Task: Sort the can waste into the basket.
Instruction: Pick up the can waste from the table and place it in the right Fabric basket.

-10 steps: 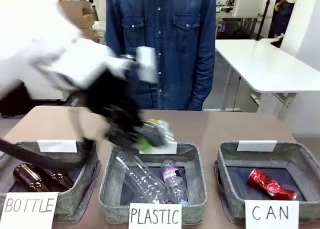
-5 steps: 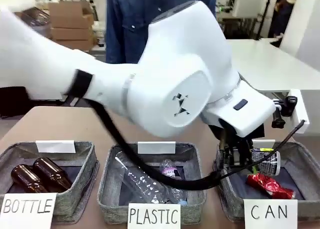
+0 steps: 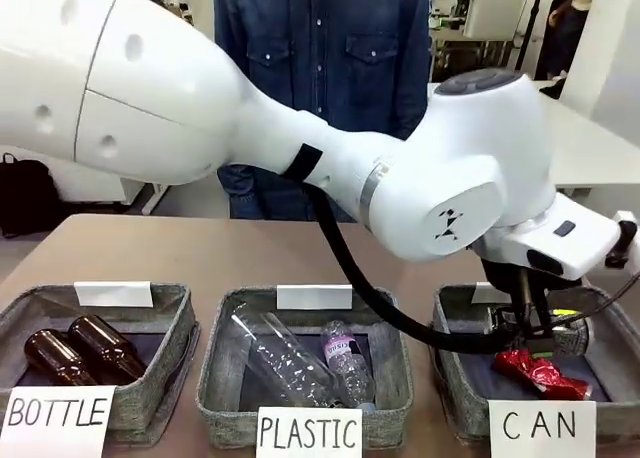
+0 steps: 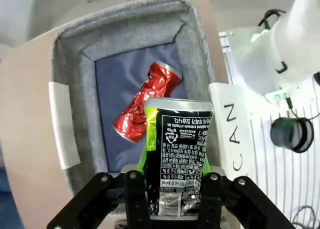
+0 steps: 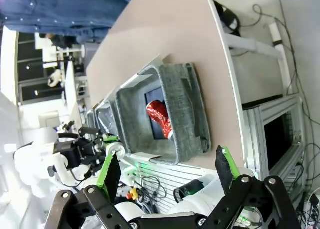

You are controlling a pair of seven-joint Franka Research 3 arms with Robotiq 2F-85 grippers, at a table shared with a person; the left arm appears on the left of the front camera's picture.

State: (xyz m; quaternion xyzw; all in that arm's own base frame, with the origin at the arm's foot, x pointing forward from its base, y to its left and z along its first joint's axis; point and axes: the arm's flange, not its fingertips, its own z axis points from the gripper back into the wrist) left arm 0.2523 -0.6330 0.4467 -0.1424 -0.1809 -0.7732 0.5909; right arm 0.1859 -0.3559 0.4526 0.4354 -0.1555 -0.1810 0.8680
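From the left I see brown bottles [image 3: 75, 350] in the BOTTLE bin, clear ones [image 3: 310, 363] in PLASTIC. My left gripper [image 4: 172, 181] is clamped on the silver can [image 4: 178, 154], above the CAN basket [image 3: 455, 363] where the red can [image 3: 540, 370] lies. My right gripper [image 5: 167, 171] stands wide apart, holding nothing.

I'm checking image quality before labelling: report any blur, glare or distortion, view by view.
Front view: sharp; the left arm's white shell blocks much of the table, and the red can glints in the CAN basket. Left wrist view: crisp, the print on the silver-grey can held in the left gripper is readable. Right wrist view: rolled sideways, wide-angle bend along the table edge, right gripper sharp.
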